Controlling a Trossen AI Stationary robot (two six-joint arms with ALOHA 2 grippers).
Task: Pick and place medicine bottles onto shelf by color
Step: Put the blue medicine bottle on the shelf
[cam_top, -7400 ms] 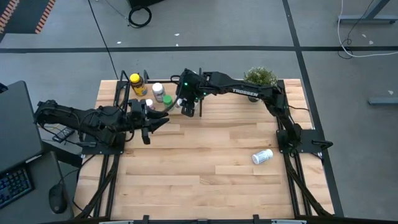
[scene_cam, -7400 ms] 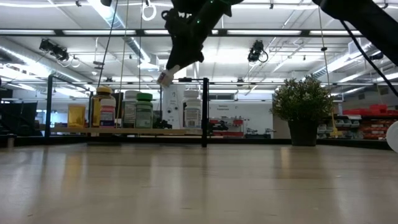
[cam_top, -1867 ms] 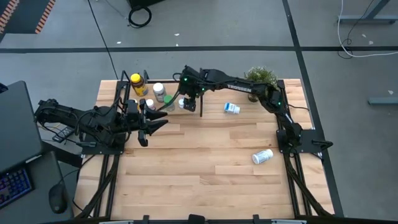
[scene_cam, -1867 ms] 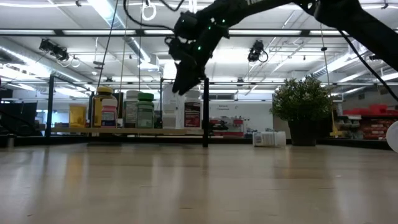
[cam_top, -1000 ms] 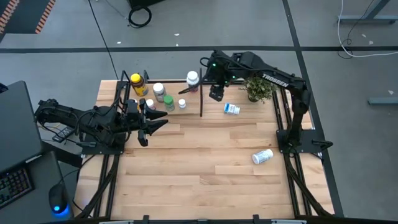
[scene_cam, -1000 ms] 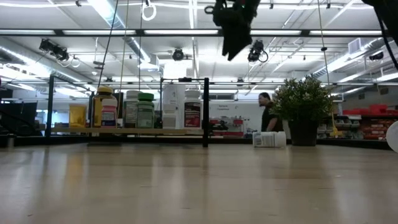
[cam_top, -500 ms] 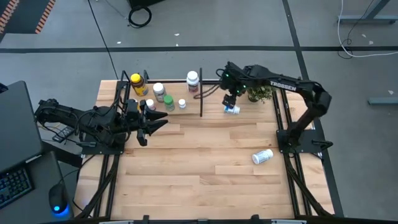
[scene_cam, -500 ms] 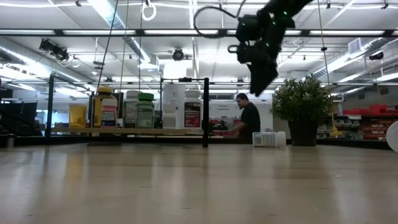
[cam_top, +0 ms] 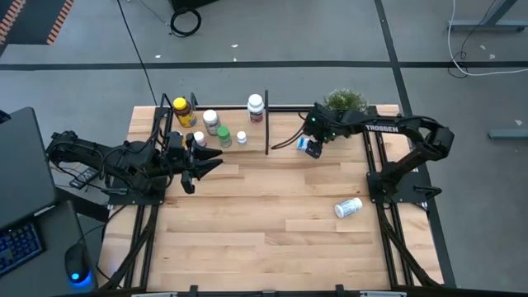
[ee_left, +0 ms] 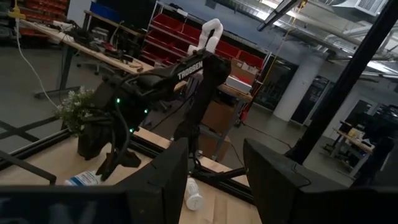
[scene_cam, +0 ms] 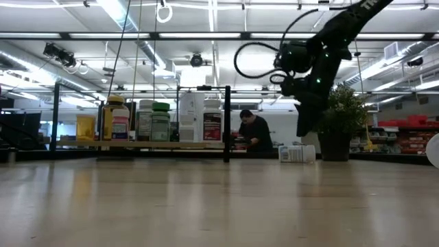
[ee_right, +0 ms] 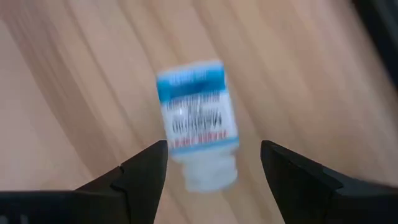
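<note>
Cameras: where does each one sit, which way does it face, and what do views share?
High: overhead, straight down; both arms, shelf.
Low: table height, level across the table; right arm over the blue-labelled bottle.
Left wrist: on the left arm, facing across the table; own claw open, right arm beyond.
Right wrist: looking down; own claw open above that bottle.
Shared: all four show this bottle.

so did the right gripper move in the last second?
Yes. The right gripper has swung from beside the shelf's black post toward the potted plant, and now hangs open over the blue-labelled bottle lying on the table.
</note>
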